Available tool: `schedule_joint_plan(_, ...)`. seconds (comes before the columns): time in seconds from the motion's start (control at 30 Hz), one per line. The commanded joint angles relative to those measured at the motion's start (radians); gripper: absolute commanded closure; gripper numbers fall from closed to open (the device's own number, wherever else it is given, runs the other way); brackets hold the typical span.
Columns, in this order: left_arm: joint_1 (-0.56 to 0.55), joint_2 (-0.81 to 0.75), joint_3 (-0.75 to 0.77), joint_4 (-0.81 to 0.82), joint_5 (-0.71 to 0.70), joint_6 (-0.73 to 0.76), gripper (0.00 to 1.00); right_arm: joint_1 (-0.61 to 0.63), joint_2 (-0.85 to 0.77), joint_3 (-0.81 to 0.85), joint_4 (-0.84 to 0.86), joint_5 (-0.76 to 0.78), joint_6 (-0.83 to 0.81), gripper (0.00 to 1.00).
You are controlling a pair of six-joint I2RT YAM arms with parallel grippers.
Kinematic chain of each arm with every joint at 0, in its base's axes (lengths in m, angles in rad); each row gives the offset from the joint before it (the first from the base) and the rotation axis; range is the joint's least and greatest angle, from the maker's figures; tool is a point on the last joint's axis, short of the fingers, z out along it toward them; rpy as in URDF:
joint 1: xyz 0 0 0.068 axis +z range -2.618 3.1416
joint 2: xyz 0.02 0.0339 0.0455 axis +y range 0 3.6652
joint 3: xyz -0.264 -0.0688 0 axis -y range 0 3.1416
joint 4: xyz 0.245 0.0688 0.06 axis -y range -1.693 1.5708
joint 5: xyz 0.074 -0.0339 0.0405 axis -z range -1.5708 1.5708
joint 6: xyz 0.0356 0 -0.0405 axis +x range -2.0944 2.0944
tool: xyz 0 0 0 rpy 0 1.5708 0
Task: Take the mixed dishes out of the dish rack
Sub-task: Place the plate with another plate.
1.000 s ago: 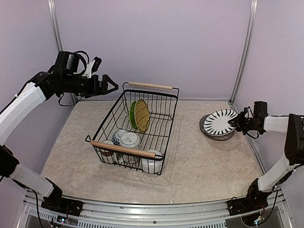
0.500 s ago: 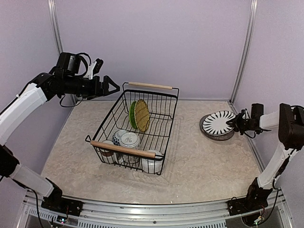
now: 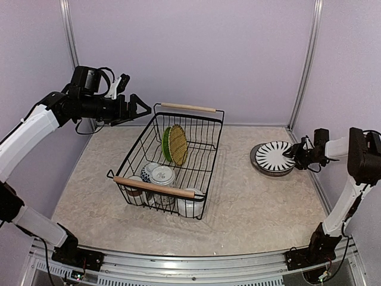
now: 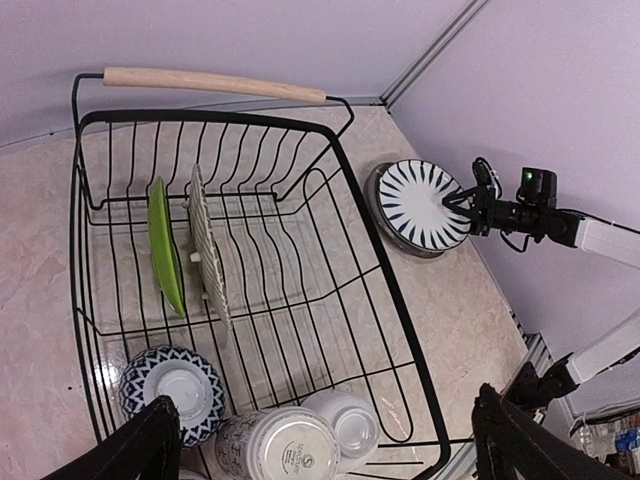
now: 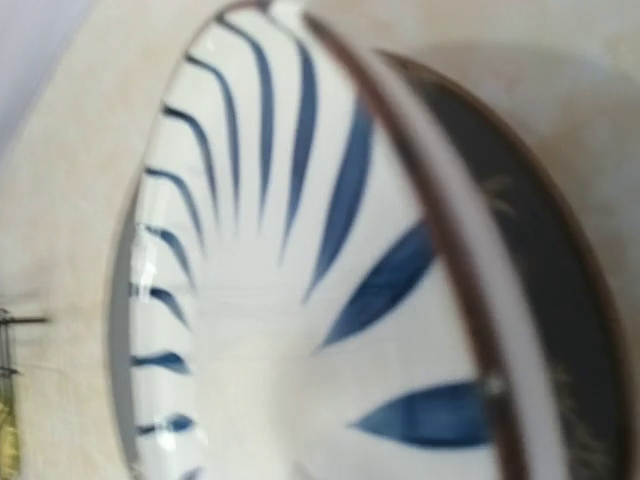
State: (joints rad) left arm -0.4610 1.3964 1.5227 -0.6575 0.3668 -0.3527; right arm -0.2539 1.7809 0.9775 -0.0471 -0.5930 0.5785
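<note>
Tan table (image 3: 250,208) holds the dish rack (image 3: 169,161). Right gripper (image 3: 293,154) touches the striped plate (image 3: 274,156), resting on a dark dish (image 3: 256,162); its grip cannot be told. Left gripper (image 3: 141,105) hovers wide open, likely ready for the rack.

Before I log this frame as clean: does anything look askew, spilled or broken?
Nothing is spilled or broken. One small thing: the striped plate on the right lies off-centre on a darker dish, whose rim shows mostly on the side away from the right gripper. Inside the rack nothing looks disturbed.
</note>
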Motion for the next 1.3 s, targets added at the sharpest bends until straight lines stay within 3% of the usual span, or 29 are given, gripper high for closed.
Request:
schedule_joint_plan(0.0,0.016,0.007,-0.018,0.032,0.056,-0.033,0.04,-0.005,-0.026,0.026,-0.1,0.096,-0.115,0.39)
schedule_joint_plan(0.37,0.018,0.021,-0.021,0.035,0.064,-0.038,0.04,0.031,-0.07,0.038,-0.254,0.318,-0.224,0.06)
schedule_joint_plan(0.67,0.004,0.028,-0.023,0.03,0.042,-0.028,0.03,0.111,-0.051,0.084,-0.296,0.457,-0.257,0.06)
schedule_joint_plan(0.97,-0.028,0.037,-0.018,0.017,0.006,-0.007,0.03,0.148,-0.044,0.113,-0.264,0.448,-0.226,0.09)
schedule_joint_plan(1.27,-0.073,0.069,-0.021,0.008,-0.047,0.016,0.02,0.176,-0.27,-0.059,-0.286,0.534,-0.231,0.05)
